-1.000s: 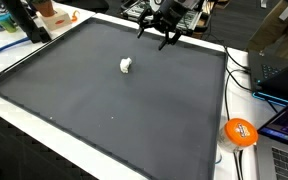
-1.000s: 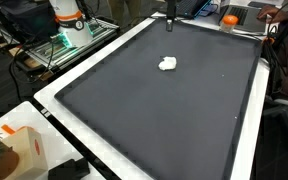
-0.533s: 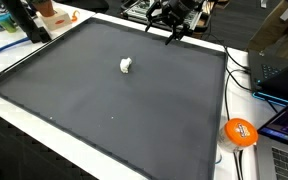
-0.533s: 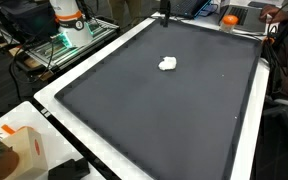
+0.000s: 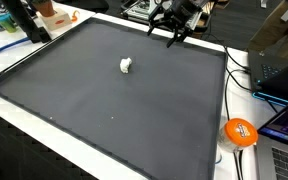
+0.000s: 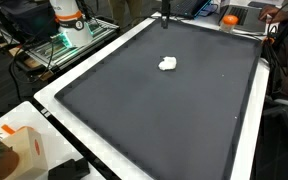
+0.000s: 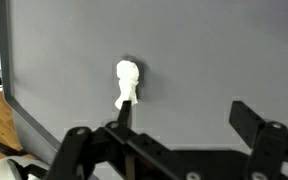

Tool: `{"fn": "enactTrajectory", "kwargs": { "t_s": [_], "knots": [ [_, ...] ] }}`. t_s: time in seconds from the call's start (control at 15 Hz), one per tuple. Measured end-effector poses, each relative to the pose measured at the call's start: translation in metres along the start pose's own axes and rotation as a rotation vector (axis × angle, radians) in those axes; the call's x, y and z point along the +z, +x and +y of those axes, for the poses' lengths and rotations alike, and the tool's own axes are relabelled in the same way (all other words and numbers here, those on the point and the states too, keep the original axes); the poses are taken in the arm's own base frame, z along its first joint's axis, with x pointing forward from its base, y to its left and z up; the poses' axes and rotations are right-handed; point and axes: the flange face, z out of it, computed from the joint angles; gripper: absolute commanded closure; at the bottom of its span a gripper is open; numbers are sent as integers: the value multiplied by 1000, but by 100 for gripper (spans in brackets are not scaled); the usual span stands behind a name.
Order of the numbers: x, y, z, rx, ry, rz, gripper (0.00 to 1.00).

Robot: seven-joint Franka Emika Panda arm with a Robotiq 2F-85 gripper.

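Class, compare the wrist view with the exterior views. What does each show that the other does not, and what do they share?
Only the wrist view: the tool seen from close up, its fingers spread wide with nothing between them. It also shows the shape of the small white object, a rounded top on a narrower stem.
Only an exterior view: the orange-lidded jar lying off the mat, and most of the outline of the mat.
Both: the small white object lying alone on the dark mat, apart from the open tool.
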Motion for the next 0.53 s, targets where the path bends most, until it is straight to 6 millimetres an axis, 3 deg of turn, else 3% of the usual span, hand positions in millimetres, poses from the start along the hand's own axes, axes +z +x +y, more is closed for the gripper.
{"fn": "enactTrajectory", "kwargs": {
  "t_s": [0.27, 0.53],
  "knots": [
    [15, 4, -19, -46, -3, 39, 0],
    [26, 8, -26, -60, -15, 82, 0]
  ]
}}
